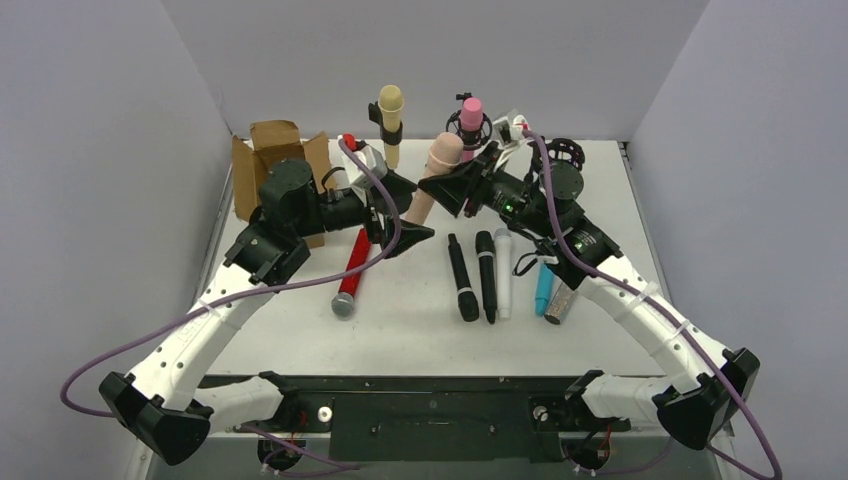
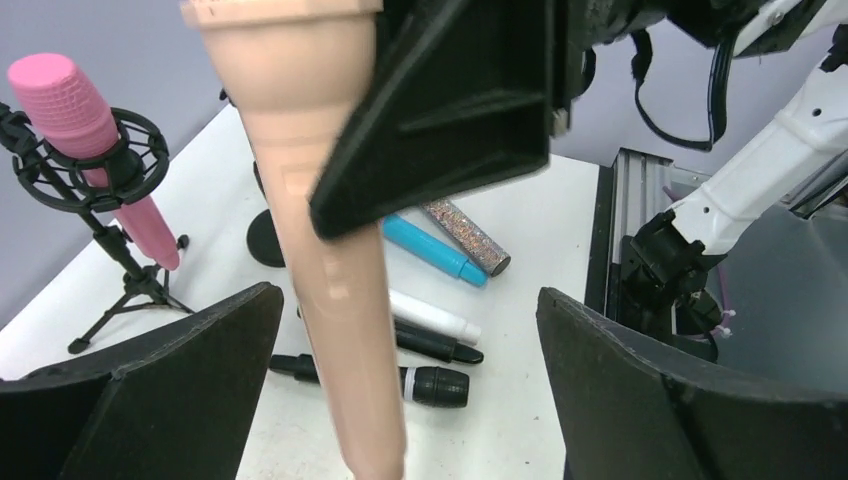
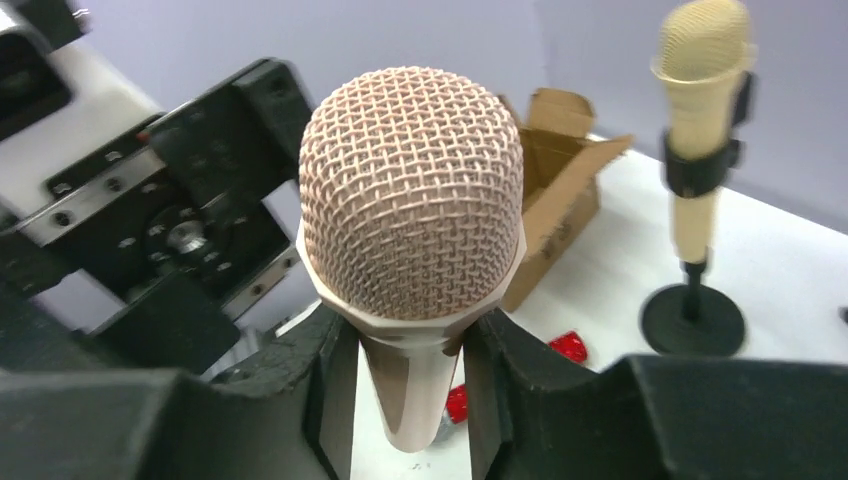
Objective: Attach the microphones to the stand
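Left gripper [image 2: 408, 310], closest in its own wrist view, is released, jaws wide either side of the peach mic [image 2: 335, 300] and clear of it. From the right wrist you see the right gripper [image 3: 412, 335] clenched on that mic's neck, just under the head. From above, it hangs tilted, with the cream mic [image 1: 390, 115] and pink mic [image 1: 471, 115] mounted behind it. The handover looks done. Back your left off, then carry the mic to the stand [image 1: 567, 152] behind and right, which looks free.

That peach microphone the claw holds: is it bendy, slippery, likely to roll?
Probably rigid: the peach microphone looks straight though the right claw pinches only under its head. Its smooth handle might slide, though the wider head should catch. Laid flat, its round body would likely roll.
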